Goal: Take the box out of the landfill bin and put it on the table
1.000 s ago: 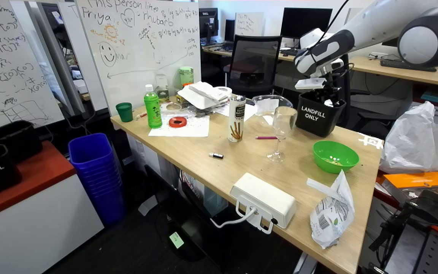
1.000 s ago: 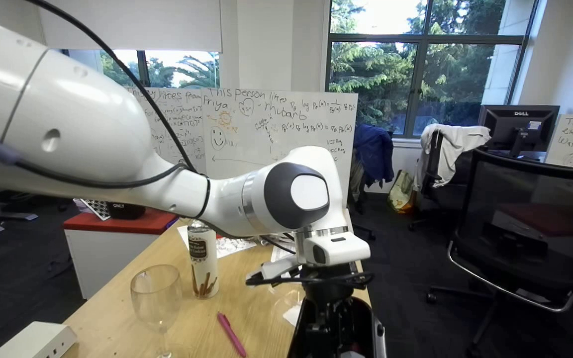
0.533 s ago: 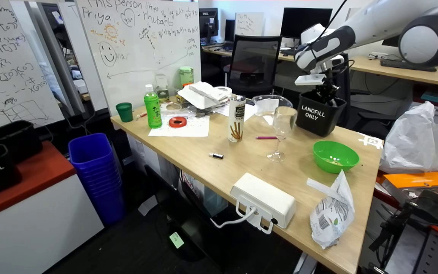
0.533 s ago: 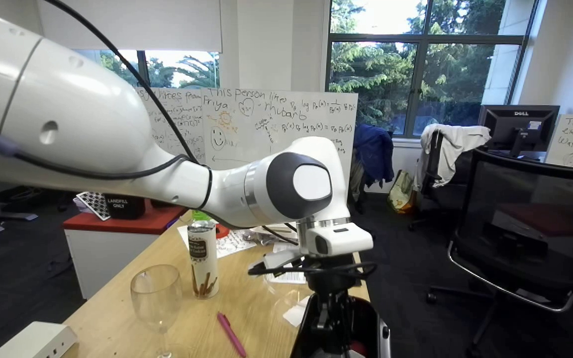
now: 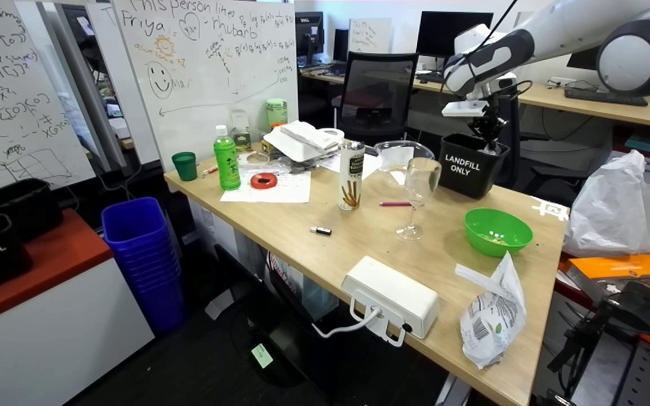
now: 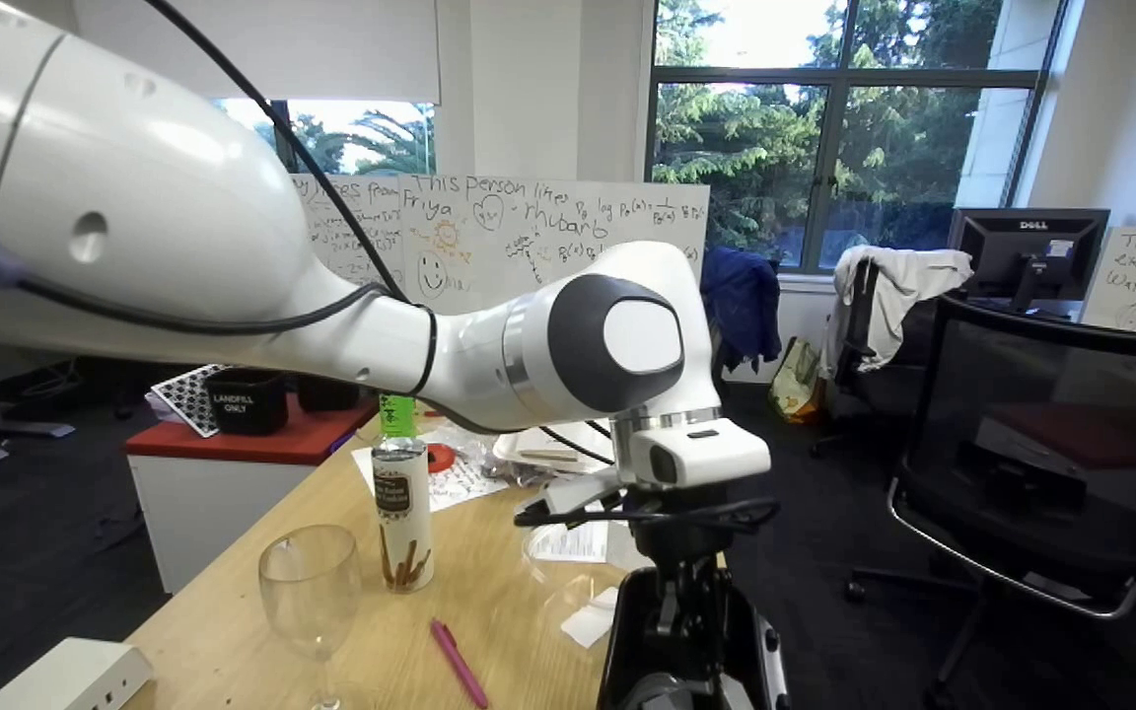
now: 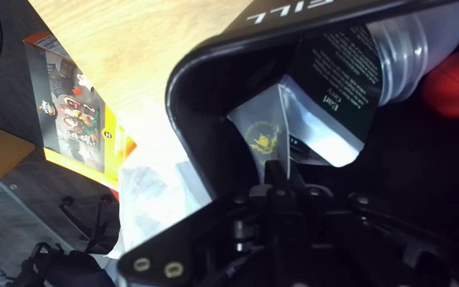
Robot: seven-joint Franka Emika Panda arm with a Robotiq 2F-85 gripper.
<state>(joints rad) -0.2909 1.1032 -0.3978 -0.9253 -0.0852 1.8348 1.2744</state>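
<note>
The black landfill bin (image 5: 463, 166) stands on the pale wood table (image 5: 297, 248), in both exterior views. My gripper (image 7: 286, 168) reaches down inside it. In the wrist view a dark green box with "Earl Grey" print (image 7: 343, 87) lies in the bin, its pale inner flaps opened out. One flap with a yellow emblem (image 7: 263, 137) runs down between my fingertips, which are shut on its edge. The box's far side and bottom are hidden in the dark bin. From outside, my fingertips are mostly covered by the bin wall.
Also in the bin are a clear plastic cup (image 7: 405, 52) and a blurred red thing (image 7: 456, 83). Near it on the table stand a wine glass (image 5: 420, 183), a white tin (image 5: 351, 175), a clear bowl (image 5: 404, 153) and a green bowl (image 5: 497, 234). A pink pen (image 6: 458, 661) lies there.
My gripper has gone from part open to shut on the flap. The arm has risen a little, and the bin has shifted slightly with it.
</note>
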